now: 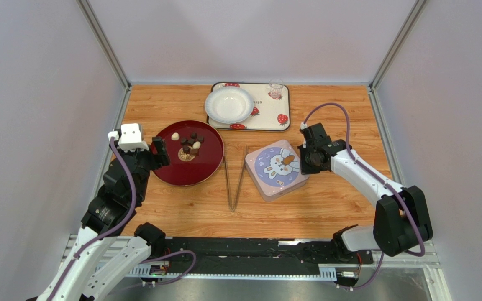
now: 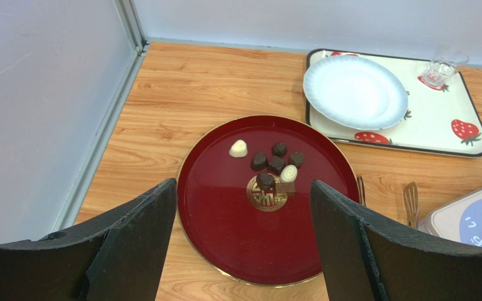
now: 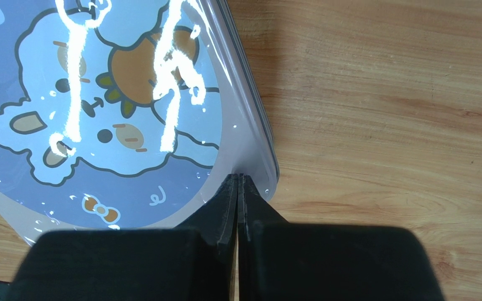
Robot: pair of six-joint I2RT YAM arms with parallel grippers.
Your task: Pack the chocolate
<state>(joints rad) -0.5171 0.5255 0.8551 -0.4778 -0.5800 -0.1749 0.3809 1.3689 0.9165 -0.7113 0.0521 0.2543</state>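
Red tray holds all visible chocolates; pink tin lidded.
Left gripper gapes wide, empty; right gripper pinched closed at tin's edge, clasping nothing. Tongs lie between.

White bowl, glass on strawberry tray.

The right claw has its two dark fingers pressed flat together, tips over the rim of the tin at a rounded corner. The tin's lid shows a cartoon rabbit on a blue disc with glare streaks. Wood-grain worktop lies beside it.
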